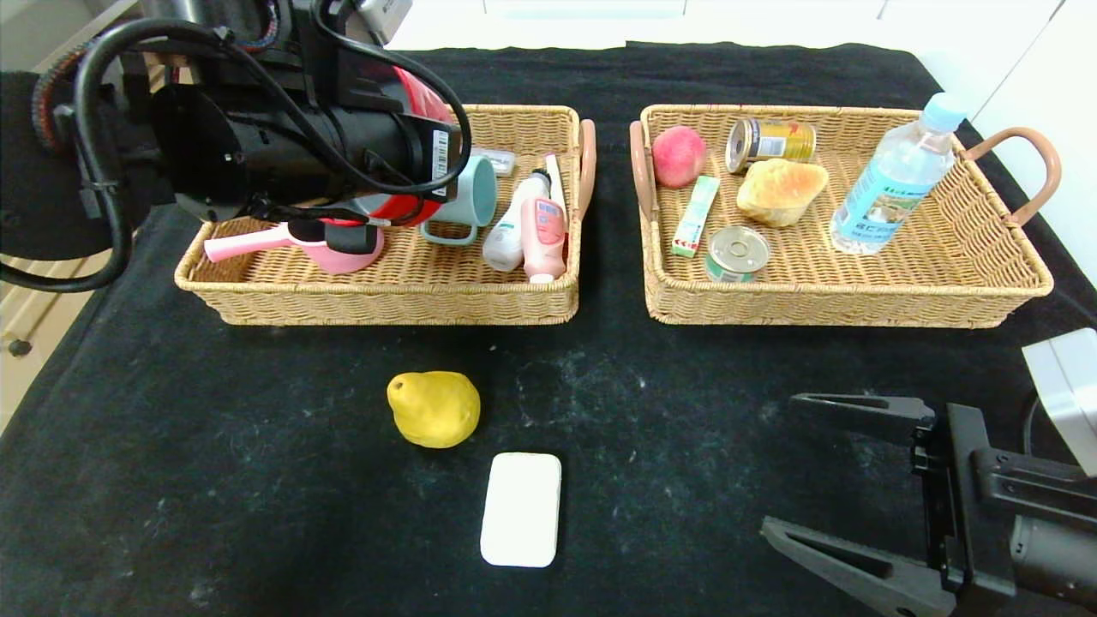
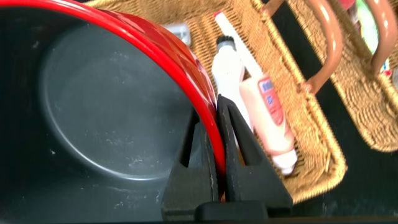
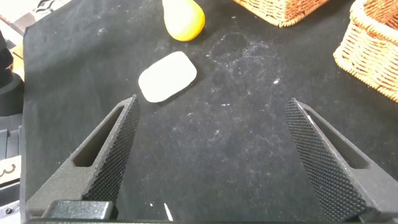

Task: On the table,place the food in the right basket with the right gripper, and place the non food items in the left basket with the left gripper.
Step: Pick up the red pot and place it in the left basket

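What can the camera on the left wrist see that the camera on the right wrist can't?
Only the left wrist view shows the left gripper shut on the rim of a red bowl with a grey inside, plus a white bottle and a pink bottle lying in the left basket. Only the right wrist view shows the open right gripper, the yellow pear and the white soap bar on the table. Both show woven baskets on the black cloth.
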Action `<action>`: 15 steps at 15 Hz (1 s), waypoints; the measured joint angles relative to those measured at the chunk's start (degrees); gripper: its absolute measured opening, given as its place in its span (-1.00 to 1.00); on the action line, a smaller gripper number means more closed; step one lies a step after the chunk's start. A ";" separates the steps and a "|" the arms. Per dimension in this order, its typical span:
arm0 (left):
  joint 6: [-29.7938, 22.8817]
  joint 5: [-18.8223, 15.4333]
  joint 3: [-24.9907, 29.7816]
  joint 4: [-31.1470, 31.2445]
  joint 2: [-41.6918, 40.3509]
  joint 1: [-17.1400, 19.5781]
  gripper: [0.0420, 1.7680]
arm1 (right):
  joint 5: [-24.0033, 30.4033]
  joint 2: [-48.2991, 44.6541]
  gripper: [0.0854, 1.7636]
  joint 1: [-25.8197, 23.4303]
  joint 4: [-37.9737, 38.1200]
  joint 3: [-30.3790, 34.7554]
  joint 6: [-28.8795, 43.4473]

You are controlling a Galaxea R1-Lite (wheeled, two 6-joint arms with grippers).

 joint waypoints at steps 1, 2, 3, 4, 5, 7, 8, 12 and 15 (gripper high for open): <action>-0.12 -0.20 -0.41 -0.96 0.83 -0.05 -0.83 | 0.00 0.02 0.94 0.02 0.00 0.00 0.02; -0.34 -0.28 -0.93 -1.35 1.68 -0.05 -0.83 | 0.00 0.02 0.94 0.02 0.00 0.00 0.05; -0.50 -0.37 -1.54 -2.12 2.55 -0.05 -0.83 | 0.00 0.04 0.94 0.02 0.00 0.00 0.02; -0.56 -0.39 -1.76 -2.36 2.96 -0.05 -0.83 | 0.00 0.09 0.94 0.02 0.00 0.00 0.02; -0.61 -0.34 -1.87 -2.43 3.40 -0.05 -0.83 | 0.00 0.15 0.94 0.02 0.00 0.00 0.02; -0.65 -0.23 -1.88 -2.36 3.91 0.09 -0.83 | 0.00 0.17 0.94 0.00 0.00 0.00 0.02; -0.67 -0.12 -1.84 -2.39 4.06 0.22 -0.83 | 0.00 0.17 0.94 0.00 0.00 0.00 0.00; -0.69 0.18 -1.45 -2.50 4.22 0.56 -0.54 | 0.02 0.20 0.94 -0.02 0.00 0.02 0.00; -0.83 0.38 -1.32 -2.47 4.17 0.61 -0.09 | 0.06 0.26 0.94 -0.02 0.02 0.24 -0.06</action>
